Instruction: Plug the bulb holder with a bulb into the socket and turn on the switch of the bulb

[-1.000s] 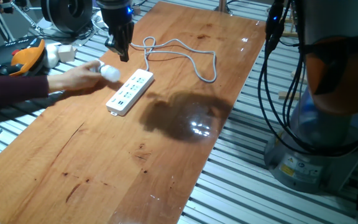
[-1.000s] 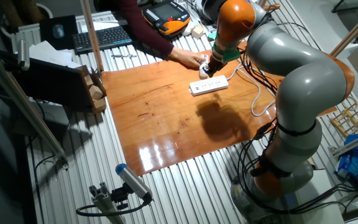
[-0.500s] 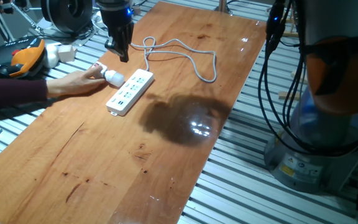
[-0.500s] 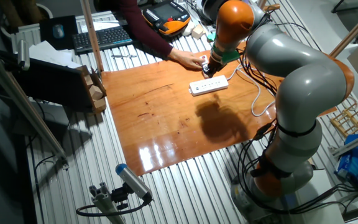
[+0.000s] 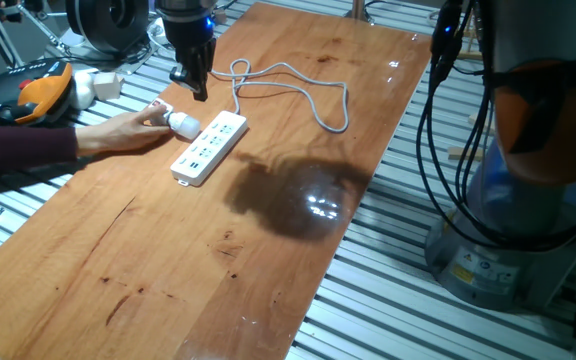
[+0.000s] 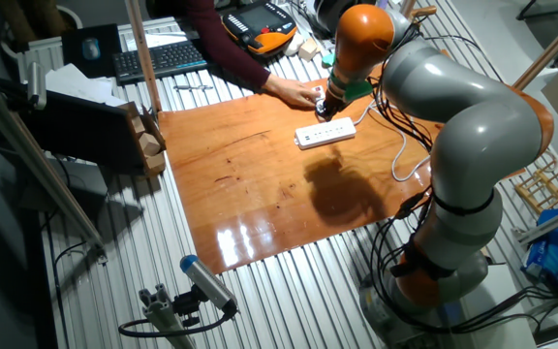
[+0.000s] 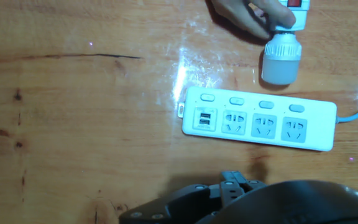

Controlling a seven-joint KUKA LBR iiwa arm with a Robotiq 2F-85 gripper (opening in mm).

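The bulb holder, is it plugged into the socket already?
No. The bulb holder lies on the table beside the socket, held by a person's hand.

Bulb [image 5: 183, 124] and person's hand [image 5: 126, 130] now down beside socket [image 5: 209, 147].

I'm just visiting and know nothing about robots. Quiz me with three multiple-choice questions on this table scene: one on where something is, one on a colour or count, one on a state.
1. Where does the bulb lie?
A. Beside the socket, on the table
B. Plugged into the socket
C. Between the gripper's fingers

2. What colour is the switch on the bulb holder?
A. Green
B. Red
C. Blue

3. What is holding the bulb holder?
A. The gripper
B. Nothing
C. A person's hand

Answers: 1 A, the hand view shows the bulb lying just off the strip's long edge. 2 B, a red button shows at that view's top edge. 3 C, the person's fingers wrap the holder while the gripper hangs above it.
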